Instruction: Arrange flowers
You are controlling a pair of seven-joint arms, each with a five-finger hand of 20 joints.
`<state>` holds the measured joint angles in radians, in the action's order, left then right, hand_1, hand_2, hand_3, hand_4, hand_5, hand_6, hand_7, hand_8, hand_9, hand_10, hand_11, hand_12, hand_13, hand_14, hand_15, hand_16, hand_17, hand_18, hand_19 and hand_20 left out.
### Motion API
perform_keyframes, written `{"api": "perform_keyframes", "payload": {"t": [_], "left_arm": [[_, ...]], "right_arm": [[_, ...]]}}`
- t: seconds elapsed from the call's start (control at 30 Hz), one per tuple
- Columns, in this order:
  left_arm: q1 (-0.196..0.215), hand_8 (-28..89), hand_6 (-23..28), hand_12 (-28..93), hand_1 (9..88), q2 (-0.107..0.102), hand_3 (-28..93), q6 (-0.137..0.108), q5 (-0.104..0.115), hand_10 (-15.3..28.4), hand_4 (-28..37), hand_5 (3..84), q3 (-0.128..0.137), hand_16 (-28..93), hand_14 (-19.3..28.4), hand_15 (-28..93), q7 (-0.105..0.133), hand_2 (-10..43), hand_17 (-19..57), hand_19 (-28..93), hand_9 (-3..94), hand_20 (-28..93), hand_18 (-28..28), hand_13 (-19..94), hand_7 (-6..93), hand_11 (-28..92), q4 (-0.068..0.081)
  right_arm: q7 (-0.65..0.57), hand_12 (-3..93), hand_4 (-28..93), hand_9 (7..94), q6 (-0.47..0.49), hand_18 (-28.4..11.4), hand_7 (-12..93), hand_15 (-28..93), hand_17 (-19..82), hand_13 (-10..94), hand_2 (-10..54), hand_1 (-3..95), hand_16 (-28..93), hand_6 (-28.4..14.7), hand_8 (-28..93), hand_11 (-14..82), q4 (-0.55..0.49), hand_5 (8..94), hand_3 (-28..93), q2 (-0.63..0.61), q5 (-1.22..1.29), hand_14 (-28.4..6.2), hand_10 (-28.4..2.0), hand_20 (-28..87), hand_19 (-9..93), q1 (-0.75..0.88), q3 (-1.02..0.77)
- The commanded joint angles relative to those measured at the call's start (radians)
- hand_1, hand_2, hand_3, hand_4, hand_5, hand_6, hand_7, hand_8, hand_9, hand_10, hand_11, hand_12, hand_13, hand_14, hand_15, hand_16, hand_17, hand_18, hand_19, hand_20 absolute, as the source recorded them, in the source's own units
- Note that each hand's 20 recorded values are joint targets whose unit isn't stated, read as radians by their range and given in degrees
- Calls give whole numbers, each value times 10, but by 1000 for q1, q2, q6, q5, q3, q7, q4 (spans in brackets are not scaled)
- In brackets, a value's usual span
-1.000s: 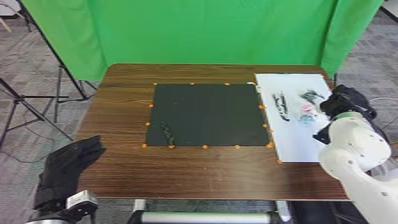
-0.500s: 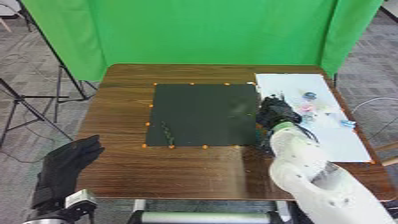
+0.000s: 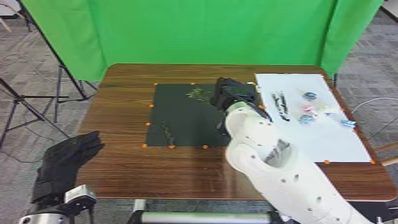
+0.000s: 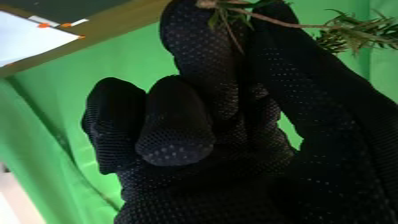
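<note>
Placing this leafy sprig (image 3: 200,94) well is likely calling for a low, gentle lowering onto the black board (image 3: 188,117), turning its stem to suit the design before anything is letting go; releasing from too high is risking a roll or a skewed angle, and the fine leaves are probably snagging easily on the glove fabric, so a slow, clean parting is looking wise. The right hand (image 3: 234,93) is hovering over the board's upper right part, near the upper middle of the head view, and is clamping the woody stem between thumb and fingertip, its other fingers bending inward; the leaves are pointing out toward the upper left. Whether they are touching the board, I cannot tell. A second, thin sprig (image 3: 168,134) is lying at the board's lower left. On the white sheet (image 3: 329,145), at the right of the frame, dark stems (image 3: 281,106) and a pink flower (image 3: 308,108) are waiting. The left hand (image 3: 67,156) is resting empty at lower left, its fingers apart from the thumb and loosely extended.
</note>
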<state>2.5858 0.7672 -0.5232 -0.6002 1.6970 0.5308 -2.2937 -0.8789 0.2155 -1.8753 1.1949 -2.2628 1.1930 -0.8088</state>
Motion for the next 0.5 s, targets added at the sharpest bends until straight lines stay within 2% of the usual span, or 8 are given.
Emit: {"api": "perform_keyframes", "payload": {"t": [0.03,0.2,0.5], "left_arm": [[-34,-103,153,100,278,1,806,30,-18,225,-187,532,-9,-141,279,649,-21,63,-80,603,430,137,234,279,206,375,12],[-71,-104,154,101,278,4,806,45,-29,225,-187,532,-27,-141,279,649,-39,63,-80,603,429,137,234,279,206,375,23],[-76,-104,154,101,278,13,807,61,-40,226,-187,532,-17,-141,279,650,-54,62,-81,603,429,137,234,279,206,375,26]], "right_arm": [[0,270,-283,860,46,-193,423,771,633,822,-13,532,283,-32,232,445,92,751,760,103,-30,-97,-163,449,932,-22,48],[-21,270,-283,857,81,-192,424,771,633,821,-11,532,285,-32,232,444,140,749,756,143,-27,-98,-162,449,932,-15,62],[-71,267,-281,852,146,-195,431,765,629,817,-11,522,286,-33,206,439,178,743,763,159,-12,-102,-163,441,932,13,62]]}}
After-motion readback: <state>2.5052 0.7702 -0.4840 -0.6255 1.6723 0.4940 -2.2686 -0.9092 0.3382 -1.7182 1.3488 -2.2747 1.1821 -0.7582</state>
